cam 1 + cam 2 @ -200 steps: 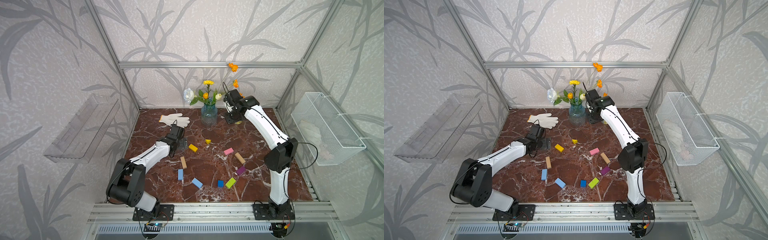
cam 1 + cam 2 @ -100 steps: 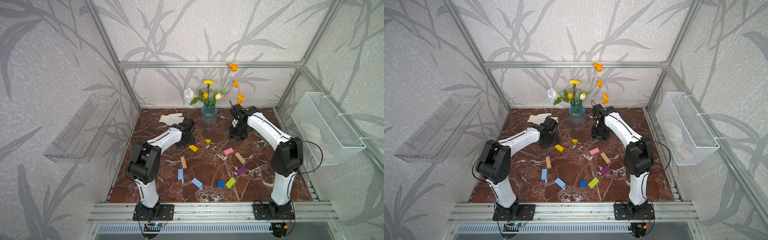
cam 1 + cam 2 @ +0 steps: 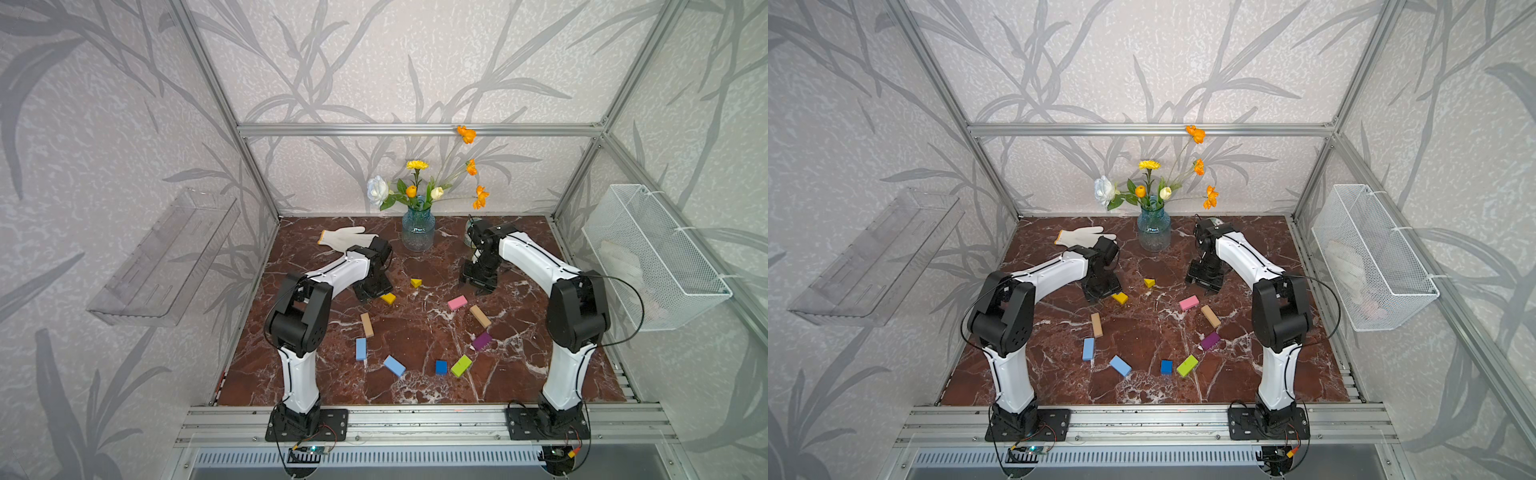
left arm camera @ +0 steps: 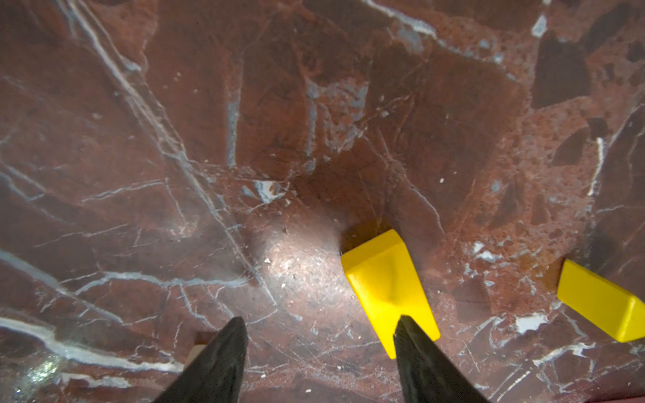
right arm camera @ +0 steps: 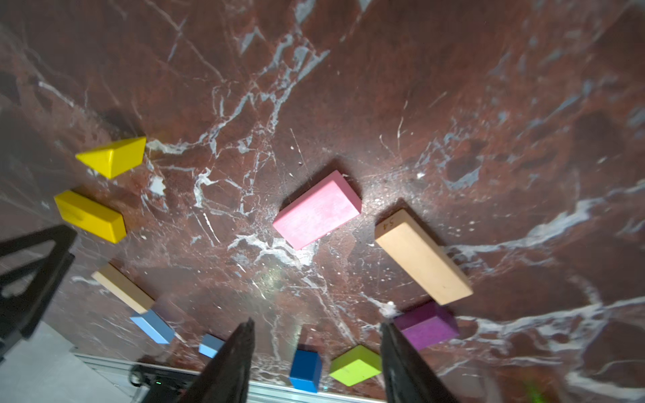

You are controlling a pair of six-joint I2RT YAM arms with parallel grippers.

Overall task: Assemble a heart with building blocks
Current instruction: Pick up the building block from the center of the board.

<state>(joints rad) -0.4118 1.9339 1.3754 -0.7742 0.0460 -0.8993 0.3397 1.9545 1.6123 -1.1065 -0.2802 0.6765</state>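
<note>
Left gripper (image 4: 319,319): fingers apart, one tip over the yellow brick (image 4: 384,279) (off-centre!), closing now could shove it.
Right gripper (image 5: 316,322): fingers apart, empty.

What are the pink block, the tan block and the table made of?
Pink block: probably wood, painted matte; paint looks chalky. Tan block: likely bare wood, dull, with handwriting on one end. Table: glossy red-brown marble look, white veins and glare; real stone or print, cannot tell.
</note>
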